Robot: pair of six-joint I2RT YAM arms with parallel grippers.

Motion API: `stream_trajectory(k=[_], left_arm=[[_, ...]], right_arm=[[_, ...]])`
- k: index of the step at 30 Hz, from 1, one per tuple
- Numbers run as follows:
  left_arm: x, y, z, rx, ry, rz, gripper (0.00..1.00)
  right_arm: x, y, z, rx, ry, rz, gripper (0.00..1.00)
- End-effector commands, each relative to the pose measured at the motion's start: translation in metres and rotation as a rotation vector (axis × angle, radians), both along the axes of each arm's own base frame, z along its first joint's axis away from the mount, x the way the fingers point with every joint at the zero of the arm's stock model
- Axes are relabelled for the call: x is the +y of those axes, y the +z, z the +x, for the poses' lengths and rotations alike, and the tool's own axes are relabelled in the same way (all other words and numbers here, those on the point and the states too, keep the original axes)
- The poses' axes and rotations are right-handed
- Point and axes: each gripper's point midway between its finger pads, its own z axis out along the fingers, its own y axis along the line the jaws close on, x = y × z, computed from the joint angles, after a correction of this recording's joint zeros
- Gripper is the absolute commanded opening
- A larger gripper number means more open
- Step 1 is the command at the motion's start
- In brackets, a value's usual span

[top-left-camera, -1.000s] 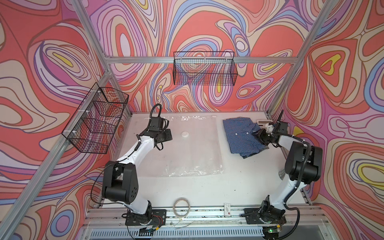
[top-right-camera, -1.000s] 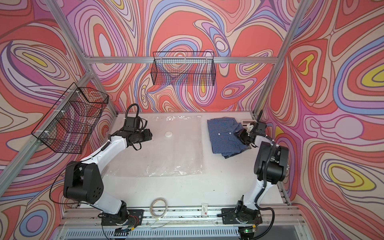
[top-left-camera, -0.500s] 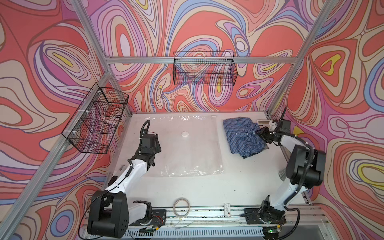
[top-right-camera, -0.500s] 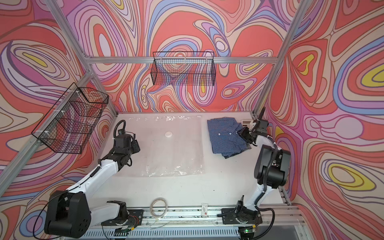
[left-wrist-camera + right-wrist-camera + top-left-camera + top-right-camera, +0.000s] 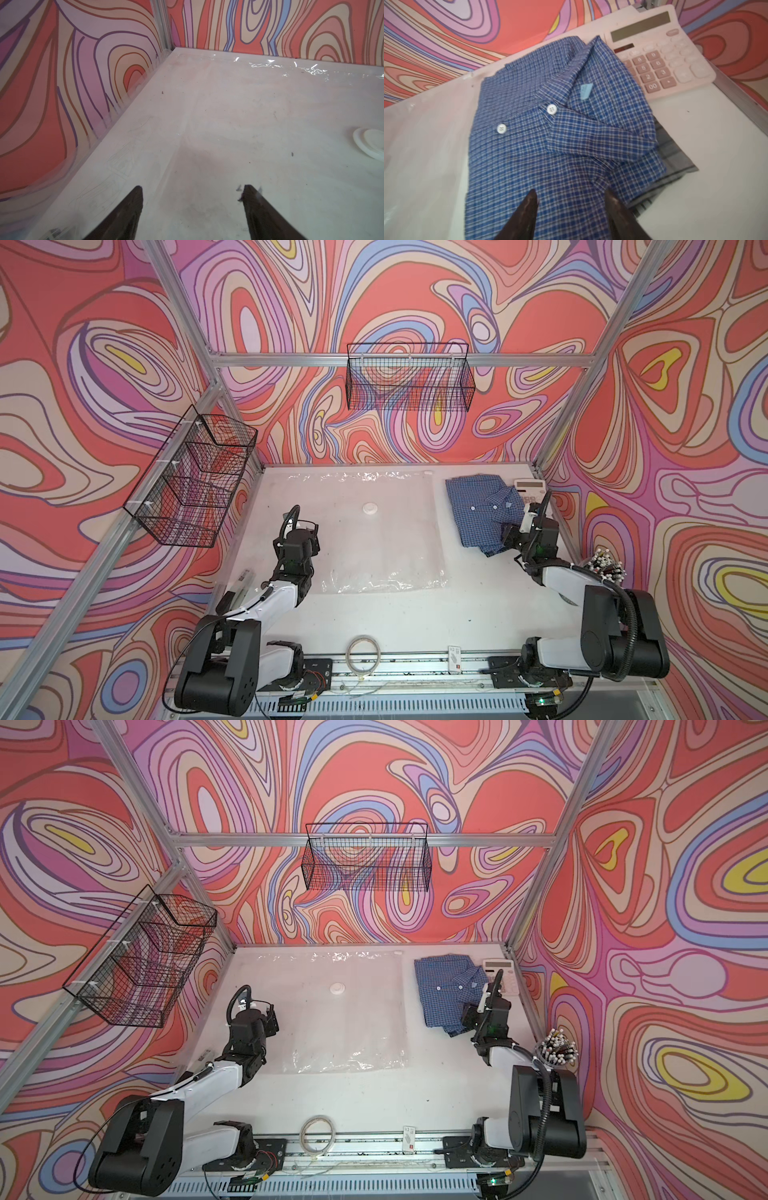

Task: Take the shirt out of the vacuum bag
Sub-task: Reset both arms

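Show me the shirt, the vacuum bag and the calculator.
shirt [image 5: 519, 145], right wrist view, on its buttoned front.
vacuum bag [image 5: 374, 539], in a top view, on its clear flat face.
calculator [image 5: 509, 980], in a top view, on its keypad.

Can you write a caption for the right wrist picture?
Right gripper, jaws apart, above a folded blue checked shirt beside a calculator.

You have the clear vacuum bag [image 5: 374, 547] lying flat and empty, its white valve [image 5: 369, 509] facing up. The folded blue checked shirt [image 5: 478, 506] lies outside, just beside it.
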Motion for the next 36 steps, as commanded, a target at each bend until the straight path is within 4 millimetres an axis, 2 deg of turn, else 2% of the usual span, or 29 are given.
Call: stream_trajectory(k=[1, 5, 8, 14, 15, 17, 19, 21, 22, 23, 24, 36], left_arm=[[-0.007, 0.012, 0.01, -0.063, -0.05, 0.055, 0.79], [-0.01, 0.005, 0.009, -0.141, -0.078, 0.088, 0.81], [-0.014, -0.007, 0.016, -0.152, -0.11, 0.098, 0.82], [-0.017, -0.017, 0.027, -0.099, -0.157, 0.067, 0.83], [-0.016, -0.024, 0.026, -0.073, -0.157, 0.04, 0.83], [-0.013, -0.026, 0.031, -0.099, -0.147, 0.055, 0.83], [-0.013, -0.03, 0.029, -0.042, -0.145, 0.023, 0.83], [-0.012, -0.027, 0.032, -0.087, -0.15, 0.046, 0.83], [-0.013, -0.031, 0.03, -0.052, -0.147, 0.031, 0.84], [-0.013, -0.03, 0.031, -0.044, -0.149, 0.023, 0.95], [-0.012, -0.029, 0.031, -0.06, -0.148, 0.03, 1.0], [-0.014, -0.027, 0.029, -0.079, -0.149, 0.046, 1.0]], right_arm=[[-0.011, 0.028, 0.019, -0.174, -0.029, -0.108, 0.55], [-0.005, 0.017, 0.027, -0.223, -0.009, -0.118, 0.56], [0.0, 0.008, 0.035, -0.222, 0.016, -0.125, 0.56], [0.018, 0.002, 0.032, -0.253, 0.111, -0.142, 0.61], [0.021, -0.003, 0.032, -0.254, 0.12, -0.147, 0.62], [0.023, -0.005, 0.035, -0.249, 0.121, -0.156, 0.62], [0.023, -0.006, 0.035, -0.251, 0.117, -0.158, 0.63], [0.022, -0.007, 0.035, -0.235, 0.115, -0.16, 0.64], [0.022, -0.006, 0.036, -0.242, 0.111, -0.163, 0.72], [0.022, -0.007, 0.036, -0.237, 0.11, -0.165, 0.78], [0.023, -0.007, 0.037, -0.231, 0.109, -0.169, 0.97], [0.024, -0.007, 0.038, -0.23, 0.1, -0.18, 0.98]])
